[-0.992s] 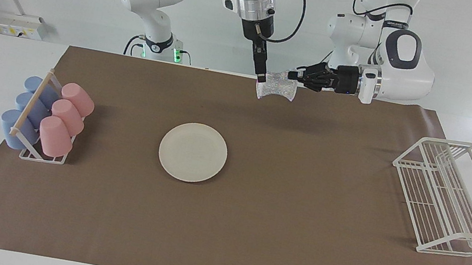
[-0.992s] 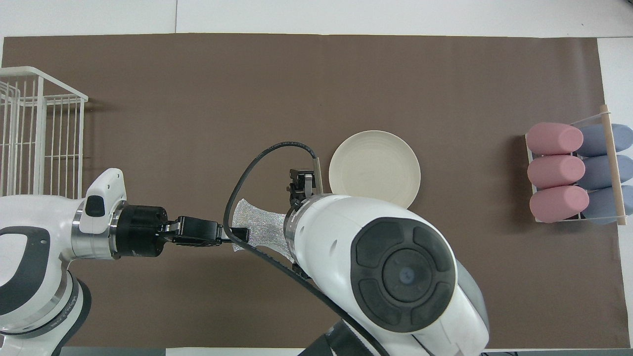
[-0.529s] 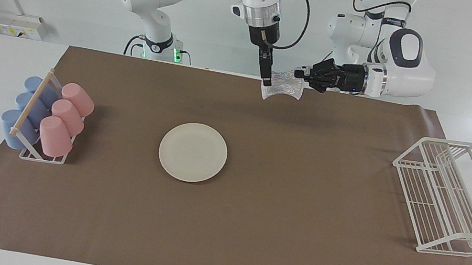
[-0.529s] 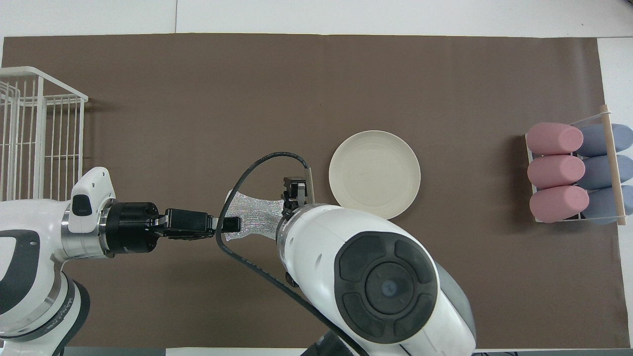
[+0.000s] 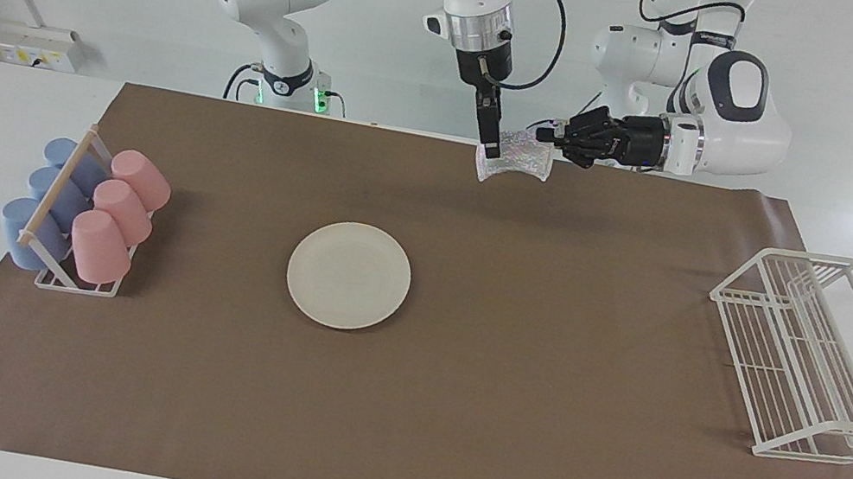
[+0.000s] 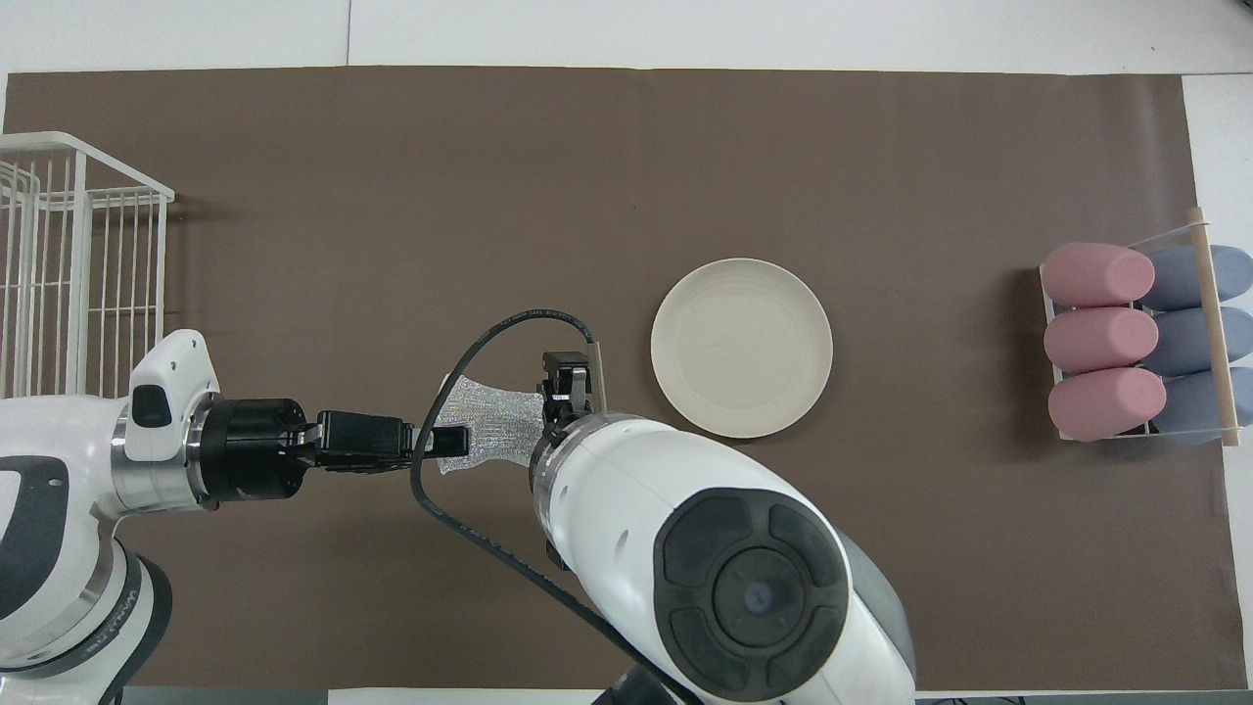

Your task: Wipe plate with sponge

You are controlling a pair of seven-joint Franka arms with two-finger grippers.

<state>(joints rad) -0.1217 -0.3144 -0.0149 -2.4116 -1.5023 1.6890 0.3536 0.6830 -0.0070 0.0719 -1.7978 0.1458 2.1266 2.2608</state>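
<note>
Sponge (image 5: 516, 163): pinched aloft by left hand (image 5: 543, 134) alone, right hand (image 5: 488, 147) open around it; handover advised, one hand releasing before descent to plate (image 5: 348, 275).

Bright, even light. Glare whitens the window corner in the facing view. Soft shadows lie on the mat (image 5: 533, 434). Both views are sharp.

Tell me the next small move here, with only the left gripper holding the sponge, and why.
Probably the right gripper should close on the sponge, so the left can let go. Only the left gripper holds the sponge in the air, while the plate lies bare on the mat; the right arm could then carry it over the plate.
</note>
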